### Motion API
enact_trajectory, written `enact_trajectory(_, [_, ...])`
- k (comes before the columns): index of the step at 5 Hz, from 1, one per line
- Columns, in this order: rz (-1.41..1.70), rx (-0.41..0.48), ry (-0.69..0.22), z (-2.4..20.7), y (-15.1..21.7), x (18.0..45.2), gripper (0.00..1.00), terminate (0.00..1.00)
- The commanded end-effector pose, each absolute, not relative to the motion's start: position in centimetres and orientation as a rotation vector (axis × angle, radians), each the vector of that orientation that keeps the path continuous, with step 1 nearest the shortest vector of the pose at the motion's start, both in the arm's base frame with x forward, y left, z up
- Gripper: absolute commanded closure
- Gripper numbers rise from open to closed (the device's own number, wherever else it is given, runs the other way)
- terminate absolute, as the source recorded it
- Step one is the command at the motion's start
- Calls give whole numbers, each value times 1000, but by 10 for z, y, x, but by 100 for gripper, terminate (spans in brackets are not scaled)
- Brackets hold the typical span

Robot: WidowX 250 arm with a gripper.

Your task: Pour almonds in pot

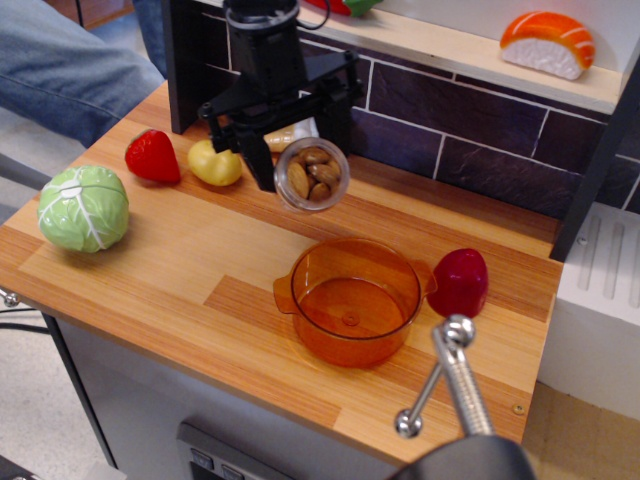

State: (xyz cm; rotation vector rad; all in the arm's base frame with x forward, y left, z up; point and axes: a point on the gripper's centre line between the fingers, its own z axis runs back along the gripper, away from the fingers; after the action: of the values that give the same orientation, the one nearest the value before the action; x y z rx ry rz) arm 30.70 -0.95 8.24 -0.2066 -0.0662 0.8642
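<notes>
My gripper (300,160) is shut on the clear plastic jar (312,174) and holds it in the air, tipped over so its open mouth faces the camera. The almonds (315,175) show as brown ovals inside the mouth. The jar hangs above and behind the left rim of the orange translucent pot (352,300), which stands on the wooden counter (170,260). The pot holds nothing that I can see. The jar's label is hidden at this angle.
A green cabbage toy (84,207) sits at the left edge, a red strawberry toy (152,157) and a yellow toy (216,163) behind it. A red egg-shaped toy (459,282) touches the pot's right side. A metal handle (450,375) sticks up at the front right. A tiled wall and shelf stand behind.
</notes>
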Motion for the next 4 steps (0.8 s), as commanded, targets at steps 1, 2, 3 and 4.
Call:
enact_trajectory(1, [744, -211, -432, 94, -15, 319, 100, 0])
enact_trajectory(2, [734, -209, -528, 90, -19, 325, 100, 0])
enact_trajectory(3, [711, -196, -636, 84, -23, 330, 100, 0])
enact_trajectory(4, [683, -198, -707, 80, -29, 336, 100, 0])
